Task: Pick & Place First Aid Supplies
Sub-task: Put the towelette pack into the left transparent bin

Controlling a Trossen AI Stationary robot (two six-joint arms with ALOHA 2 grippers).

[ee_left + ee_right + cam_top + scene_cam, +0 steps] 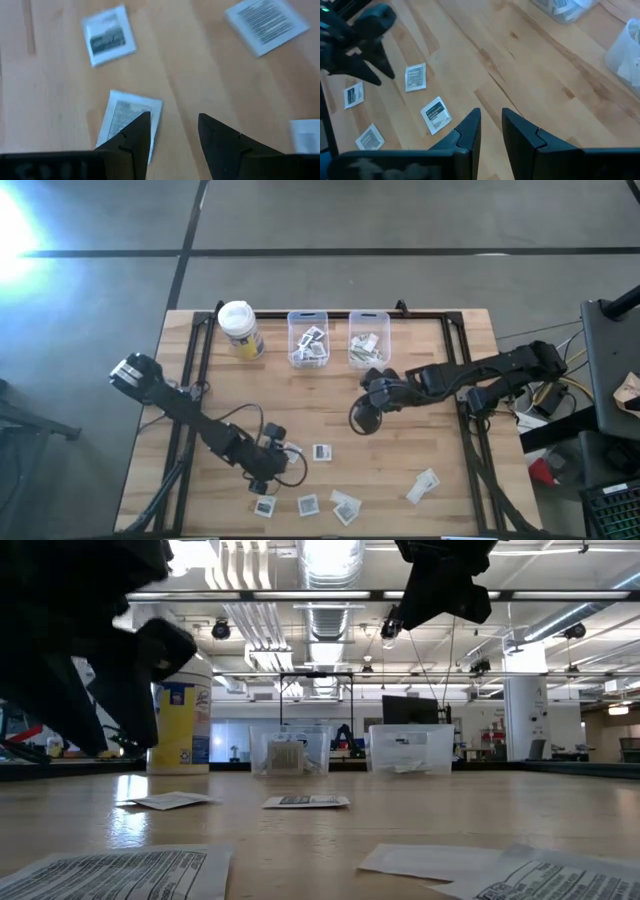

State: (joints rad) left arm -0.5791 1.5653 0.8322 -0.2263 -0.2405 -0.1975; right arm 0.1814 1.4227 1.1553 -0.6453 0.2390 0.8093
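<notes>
At the near left of the wooden tabletop (pixel 420 380), the left arm reaches in from the left edge, its left tool (pixel 268 470) low over the scattered first aid packets (pixel 322 452). In its wrist view the two dark fingers (pixel 131 142) stand spread and released, holding nothing, one finger over the edge of a square white packet (pixel 125 114) that lies flat on the wood. More packets lie loose along the near edge. Farther back a yellow container (pixel 240 330) with a white lid stands beside two clear plastic bins (pixel 308 338), both holding packets. Toward the right, the right arm stretches in from the right edge, bent at the elbow; its right tool (pixel 362 418) hangs above bare wood near the centre, empty, its fingers (pixel 466 135) set with a narrow gap between them.
</notes>
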